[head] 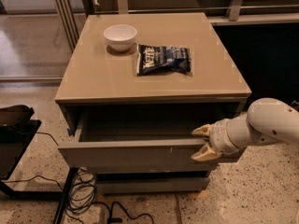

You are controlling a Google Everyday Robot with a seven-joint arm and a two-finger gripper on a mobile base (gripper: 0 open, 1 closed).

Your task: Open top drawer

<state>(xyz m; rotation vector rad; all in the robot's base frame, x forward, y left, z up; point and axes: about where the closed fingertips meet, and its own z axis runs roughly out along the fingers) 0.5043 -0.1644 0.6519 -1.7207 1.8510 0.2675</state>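
The top drawer [140, 154] of the taupe cabinet is pulled partway out. Its flat grey front shows small pale scratches right of centre, and its shallow grey inside [145, 127] holds nothing I can see. My gripper [201, 143] is at the right end of the drawer front. Its two tan fingers stand apart, the upper one [202, 131] over the front's top edge and the lower one [202, 154] before the face. The white arm reaches in from the right.
On the cabinet top [93, 78] stand a white bowl [120, 35] and a dark chip bag [163, 59]. A lower drawer front [149, 185] is shut below. Cables [86, 190] lie on the floor at the left beside a black stand [16, 125].
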